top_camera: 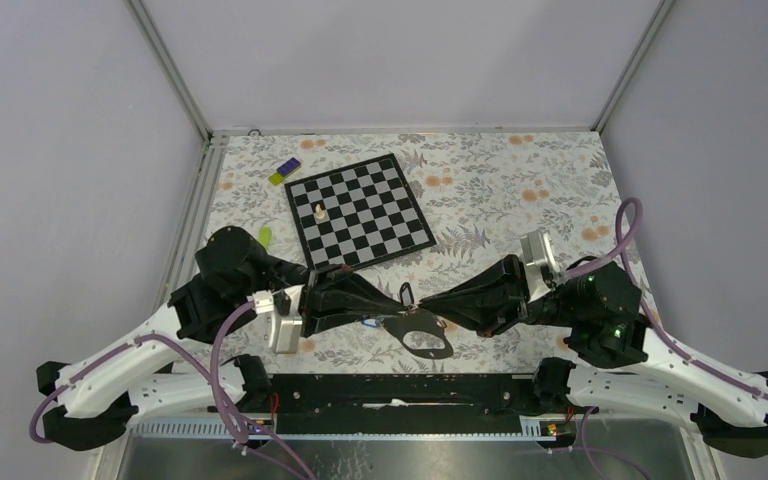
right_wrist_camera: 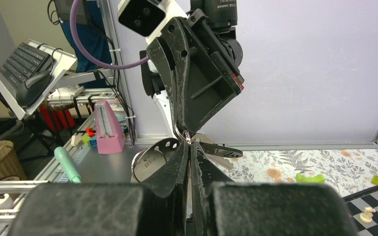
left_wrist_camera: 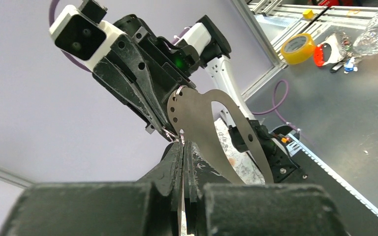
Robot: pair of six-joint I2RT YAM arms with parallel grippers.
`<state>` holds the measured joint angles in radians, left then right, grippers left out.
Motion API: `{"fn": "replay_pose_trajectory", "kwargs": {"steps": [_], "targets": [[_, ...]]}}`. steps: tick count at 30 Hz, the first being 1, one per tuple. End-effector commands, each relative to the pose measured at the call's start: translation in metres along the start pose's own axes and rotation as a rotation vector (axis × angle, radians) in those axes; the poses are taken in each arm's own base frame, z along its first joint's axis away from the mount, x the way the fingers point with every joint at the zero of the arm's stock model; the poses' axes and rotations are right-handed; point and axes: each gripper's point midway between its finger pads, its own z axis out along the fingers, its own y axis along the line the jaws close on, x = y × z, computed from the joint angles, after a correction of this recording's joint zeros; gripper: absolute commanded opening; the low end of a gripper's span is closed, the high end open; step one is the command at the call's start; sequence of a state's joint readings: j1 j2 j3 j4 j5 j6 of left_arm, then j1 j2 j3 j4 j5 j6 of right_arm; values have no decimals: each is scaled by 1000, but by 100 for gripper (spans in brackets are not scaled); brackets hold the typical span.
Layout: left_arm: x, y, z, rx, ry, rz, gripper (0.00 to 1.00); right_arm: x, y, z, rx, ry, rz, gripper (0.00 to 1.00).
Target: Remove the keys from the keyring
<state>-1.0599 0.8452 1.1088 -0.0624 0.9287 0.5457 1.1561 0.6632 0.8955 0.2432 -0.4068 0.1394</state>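
My two grippers meet tip to tip above the table's near middle. The left gripper (top_camera: 398,304) (left_wrist_camera: 183,143) is shut, with a thin silvery key (left_wrist_camera: 181,196) edge-on between its fingers. The right gripper (top_camera: 430,305) (right_wrist_camera: 188,142) is shut on the keyring (right_wrist_camera: 181,132), a thin wire loop right at both sets of tips. A flat silver metal plate (top_camera: 422,336) (left_wrist_camera: 197,115) (right_wrist_camera: 152,156) with small holes and a large cut-out hangs from the ring. A dark key (right_wrist_camera: 222,149) (top_camera: 406,293) sticks out sideways beside the right fingers.
A chessboard (top_camera: 365,225) lies behind the grippers with a white chess piece (top_camera: 319,212) on it. A purple and yellow block (top_camera: 284,171) and a green piece (top_camera: 264,236) lie to its left. The patterned table cloth (top_camera: 520,190) spreads right.
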Motion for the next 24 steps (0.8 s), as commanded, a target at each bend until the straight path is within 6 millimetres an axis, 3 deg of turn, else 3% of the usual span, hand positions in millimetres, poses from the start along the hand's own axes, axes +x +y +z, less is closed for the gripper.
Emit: {"fn": "replay_pose_trajectory", "kwargs": {"steps": [1,14,24], "targets": [[-22,11,-4,-53,-52,130,0,-49,3,0,10,-190,-7,0],[-31,25,-10,-155,-89,218,0,-67,-12,-4,88,-364,71,0],[-37,30,-12,-183,-104,255,0,-83,-13,-14,91,-508,125,0]]}}
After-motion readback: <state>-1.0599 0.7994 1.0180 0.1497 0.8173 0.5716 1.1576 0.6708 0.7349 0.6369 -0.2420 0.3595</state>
